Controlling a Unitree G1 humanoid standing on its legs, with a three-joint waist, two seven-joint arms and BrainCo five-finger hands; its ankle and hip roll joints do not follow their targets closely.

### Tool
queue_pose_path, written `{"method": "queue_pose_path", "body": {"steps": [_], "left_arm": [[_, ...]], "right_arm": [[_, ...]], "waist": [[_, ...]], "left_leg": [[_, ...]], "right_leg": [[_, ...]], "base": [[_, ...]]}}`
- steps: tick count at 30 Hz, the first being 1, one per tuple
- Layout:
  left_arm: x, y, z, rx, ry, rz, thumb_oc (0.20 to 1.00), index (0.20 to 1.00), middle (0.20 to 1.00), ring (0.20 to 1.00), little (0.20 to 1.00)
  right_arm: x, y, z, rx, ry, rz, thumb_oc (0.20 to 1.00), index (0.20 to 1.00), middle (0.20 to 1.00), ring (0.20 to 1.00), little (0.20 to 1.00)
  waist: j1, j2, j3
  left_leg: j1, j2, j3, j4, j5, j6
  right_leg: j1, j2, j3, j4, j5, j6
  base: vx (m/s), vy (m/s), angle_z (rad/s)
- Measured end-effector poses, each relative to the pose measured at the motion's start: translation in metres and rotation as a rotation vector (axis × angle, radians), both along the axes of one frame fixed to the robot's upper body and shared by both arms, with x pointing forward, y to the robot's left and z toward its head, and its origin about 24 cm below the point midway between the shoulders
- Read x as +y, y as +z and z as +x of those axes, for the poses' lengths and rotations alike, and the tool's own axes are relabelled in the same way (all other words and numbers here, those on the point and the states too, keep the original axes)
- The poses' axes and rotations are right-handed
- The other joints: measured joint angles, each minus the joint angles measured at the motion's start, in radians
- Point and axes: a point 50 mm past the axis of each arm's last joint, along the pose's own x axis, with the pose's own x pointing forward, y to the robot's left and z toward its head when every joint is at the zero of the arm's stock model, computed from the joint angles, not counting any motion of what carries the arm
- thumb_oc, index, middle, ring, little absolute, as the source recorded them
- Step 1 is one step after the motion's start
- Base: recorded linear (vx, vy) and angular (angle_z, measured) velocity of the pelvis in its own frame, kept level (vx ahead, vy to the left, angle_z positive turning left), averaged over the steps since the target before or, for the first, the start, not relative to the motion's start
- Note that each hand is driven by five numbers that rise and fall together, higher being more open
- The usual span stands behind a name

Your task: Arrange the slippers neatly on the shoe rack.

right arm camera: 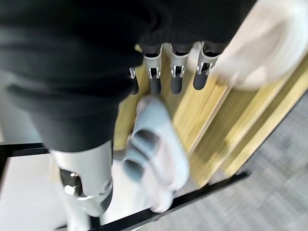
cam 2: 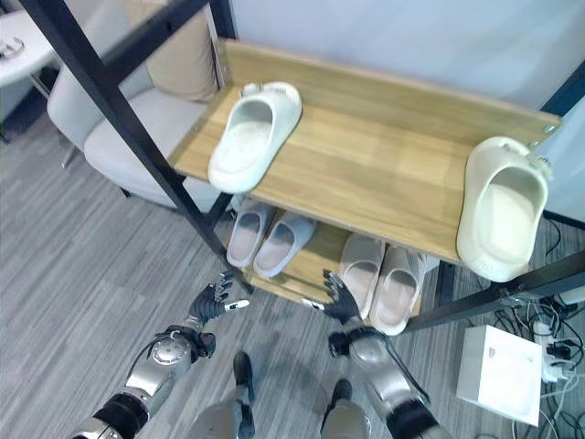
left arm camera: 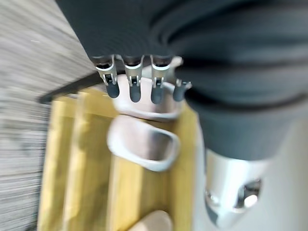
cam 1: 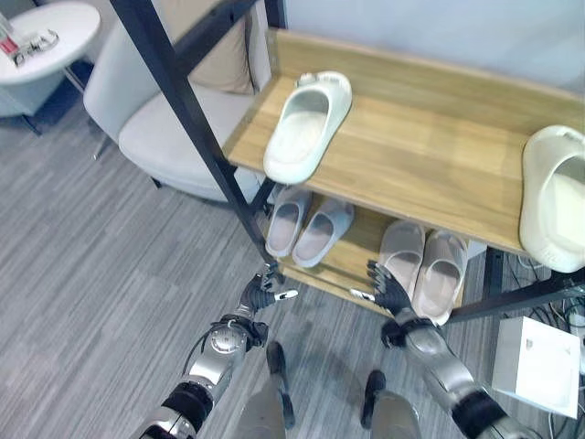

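Overhead, two white slippers [cam 1: 306,126] lay on the wooden shoe rack [cam 1: 430,155] above grey carpet [cam 1: 101,265]; both robot hands, left [cam 1: 260,294] and right [cam 1: 388,291], hung spread, holding nothing.

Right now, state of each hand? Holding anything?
Left hand: open, fingers straight, holding nothing, low in front of the shoe rack.
Right hand: open, fingers straight, holding nothing, by the pinkish slippers on the lower shelf.

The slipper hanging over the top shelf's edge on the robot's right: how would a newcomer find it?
Start at the wooden shoe rack and take its top shelf. Two cream slippers lie there, far apart; go to the right end. That slipper sticks out past the shelf's front edge, beside the dark frame bar, while the other lies near the left end.
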Motion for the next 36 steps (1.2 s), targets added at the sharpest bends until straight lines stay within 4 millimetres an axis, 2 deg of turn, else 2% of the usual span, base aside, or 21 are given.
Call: {"method": "queue_pose_path", "body": {"steps": [3,4,5,7,9,10,12,13,14,17,20,22,23,25,27,31,33,35,36], "left_arm": [[-0.002,0.001,-0.008,-0.005,-0.059,0.002,1.0,1.0,1.0,1.0,1.0],[0.002,0.0,-0.017,0.007,-0.093,0.02,1.0,1.0,1.0,1.0,1.0],[0.005,-0.001,-0.024,0.012,-0.112,0.024,1.0,1.0,1.0,1.0,1.0],[0.007,-0.004,-0.03,0.031,-0.135,0.025,1.0,1.0,1.0,1.0,1.0],[0.005,-0.005,-0.032,0.039,-0.159,0.025,1.0,1.0,1.0,1.0,1.0],[0.002,-0.006,-0.033,0.039,-0.179,0.034,1.0,1.0,1.0,1.0,1.0],[-0.005,-0.008,-0.034,0.047,-0.22,0.039,1.0,1.0,1.0,1.0,1.0],[-0.012,-0.009,-0.036,0.051,-0.267,0.061,1.0,1.0,1.0,1.0,1.0],[-0.031,-0.009,-0.036,0.038,-0.382,0.098,1.0,1.0,1.0,1.0,1.0],[-0.058,0.003,-0.024,-0.023,-0.482,0.116,1.0,1.0,1.0,1.0,1.0],[-0.091,0.036,-0.001,-0.178,-0.616,0.157,1.0,1.0,1.0,1.0,1.0],[-0.107,0.062,0.004,-0.291,-0.701,0.157,1.0,1.0,1.0,1.0,1.0],[-0.114,0.079,0.005,-0.358,-0.765,0.171,1.0,1.0,1.0,1.0,1.0],[-0.125,0.126,0.002,-0.55,-0.896,0.179,1.0,1.0,1.0,1.0,1.0],[-0.131,0.152,-0.001,-0.659,-0.955,0.156,1.0,1.0,1.0,1.0,1.0],[-0.131,0.167,-0.01,-0.673,-1.015,0.062,1.0,1.0,1.0,1.0,1.0],[-0.128,0.172,-0.012,-0.643,-1.038,-0.007,1.0,1.0,1.0,1.0,1.0],[-0.126,0.187,-0.019,-0.677,-1.061,-0.071,1.0,1.0,1.0,1.0,1.0],[-0.122,0.205,-0.02,-0.73,-1.038,-0.15,1.0,1.0,1.0,1.0,1.0]], "right_arm": [[-0.022,-0.004,-0.033,0.038,-0.002,-0.037,1.0,1.0,1.0,1.0,1.0],[-0.032,-0.009,-0.052,0.08,0.017,-0.07,1.0,1.0,1.0,1.0,1.0],[-0.037,-0.009,-0.06,0.092,0.021,-0.084,1.0,1.0,1.0,1.0,1.0],[-0.05,-0.016,-0.078,0.155,0.028,-0.126,1.0,1.0,1.0,1.0,1.0],[-0.056,-0.019,-0.085,0.188,0.036,-0.148,1.0,1.0,1.0,1.0,1.0],[-0.059,-0.023,-0.091,0.215,0.033,-0.151,1.0,1.0,1.0,1.0,1.0],[-0.063,-0.03,-0.095,0.251,0.03,-0.156,1.0,1.0,1.0,1.0,1.0],[-0.065,-0.034,-0.092,0.264,0.021,-0.161,1.0,1.0,1.0,1.0,1.0],[-0.07,-0.04,-0.091,0.298,0.001,-0.174,1.0,1.0,1.0,1.0,1.0],[-0.067,-0.041,-0.085,0.286,-0.015,-0.168,1.0,1.0,1.0,1.0,1.0],[-0.067,-0.048,-0.077,0.3,-0.047,-0.174,1.0,1.0,1.0,1.0,1.0],[-0.069,-0.045,-0.069,0.277,-0.061,-0.183,1.0,1.0,1.0,1.0,1.0],[-0.071,-0.046,-0.067,0.282,-0.069,-0.191,1.0,1.0,1.0,1.0,1.0],[-0.076,-0.046,-0.064,0.281,-0.09,-0.208,1.0,1.0,1.0,1.0,1.0],[-0.078,-0.046,-0.062,0.279,-0.096,-0.213,1.0,1.0,1.0,1.0,1.0],[-0.077,-0.047,-0.06,0.279,-0.12,-0.201,1.0,1.0,1.0,1.0,1.0],[-0.077,-0.044,-0.052,0.262,-0.128,-0.198,1.0,1.0,1.0,1.0,1.0],[-0.08,-0.044,-0.048,0.264,-0.149,-0.191,1.0,1.0,1.0,1.0,1.0],[-0.081,-0.044,-0.047,0.26,-0.153,-0.192,1.0,1.0,1.0,1.0,1.0]], "waist": [[-0.025,0.005,-0.005],[-0.045,0.005,-0.016],[-0.043,0.011,-0.022],[-0.081,0.019,-0.039],[-0.096,0.028,-0.042],[-0.113,0.027,-0.043],[-0.12,0.028,-0.043],[-0.126,0.03,-0.045],[-0.131,0.038,-0.05],[-0.155,0.047,-0.053],[-0.152,0.052,-0.055],[-0.156,0.057,-0.057],[-0.154,0.057,-0.057],[-0.148,0.06,-0.058],[-0.148,0.062,-0.059],[-0.145,0.06,-0.058],[-0.144,0.06,-0.057],[-0.134,0.059,-0.057],[-0.125,0.056,-0.053]], "left_leg": [[0.044,-0.003,0.009,-0.006,-0.01,-0.001],[0.066,-0.002,0.028,-0.007,-0.023,-0.005],[0.076,-0.002,0.035,-0.007,-0.028,-0.006],[0.077,0.001,0.056,-0.007,-0.031,-0.008],[0.077,0.001,0.058,-0.007,-0.031,-0.008],[0.081,0.004,0.063,-0.007,-0.033,-0.011],[0.089,0.007,0.078,-0.008,-0.042,-0.022],[0.093,0.008,0.088,-0.009,-0.049,-0.026],[0.099,0.008,0.11,-0.014,-0.053,-0.025],[0.093,0.009,0.114,-0.015,-0.052,-0.024],[0.087,0.008,0.117,-0.014,-0.05,-0.026],[0.084,0.007,0.118,-0.014,-0.05,-0.026],[0.081,0.007,0.118,-0.014,-0.049,-0.025],[0.074,0.003,0.115,-0.013,-0.042,-0.016],[0.076,0.0,0.11,-0.008,-0.042,-0.016],[0.09,-0.002,0.102,-0.007,-0.042,-0.016],[0.091,-0.005,0.089,-0.007,-0.042,-0.016],[0.092,-0.006,0.081,-0.007,-0.044,-0.017],[0.098,-0.006,0.075,-0.008,-0.045,-0.019]], "right_leg": [[0.07,0.009,0.003,-0.079,0.03,0.01],[0.098,0.012,0.011,-0.114,0.039,0.018],[0.111,0.015,0.015,-0.132,0.045,0.02],[0.112,0.021,0.035,-0.165,0.069,0.019],[0.126,0.024,0.036,-0.184,0.087,0.014],[0.124,0.027,0.043,-0.194,0.09,0.015],[0.123,0.03,0.062,-0.202,0.088,0.025],[0.121,0.03,0.074,-0.202,0.09,0.026],[0.113,0.029,0.094,-0.205,0.094,0.021],[0.106,0.032,0.108,-0.215,0.101,0.017],[0.105,0.032,0.11,-0.231,0.113,0.015],[0.106,0.032,0.11,-0.243,0.126,0.028],[0.108,0.033,0.109,-0.25,0.128,0.027],[0.115,0.032,0.105,-0.265,0.142,0.027],[0.131,0.033,0.092,-0.274,0.155,0.017],[0.147,0.032,0.082,-0.278,0.152,0.02],[0.162,0.032,0.077,-0.289,0.152,0.02],[0.165,0.032,0.069,-0.292,0.15,0.023],[0.178,0.031,0.059,-0.294,0.146,0.028]], "base": [[0.08,-0.038,-0.12],[0.08,-0.031,-0.31],[0.06,-0.027,-0.36],[0.03,-0.016,-0.29],[0.02,-0.018,-0.12],[0.02,-0.013,-0.12],[0.02,-0.013,-0.22],[0.01,-0.01,-0.43],[0.01,-0.014,-0.38],[0.01,-0.017,-0.14],[0.01,-0.024,-0.05],[0.01,-0.032,0.0],[0.0,0.0,0.0],[0.01,-0.022,0.04],[0.02,-0.029,0.1],[0.01,-0.009,0.04],[0.02,-0.033,0.12],[0.03,-0.045,0.14],[0.02,-0.044,0.09]]}}
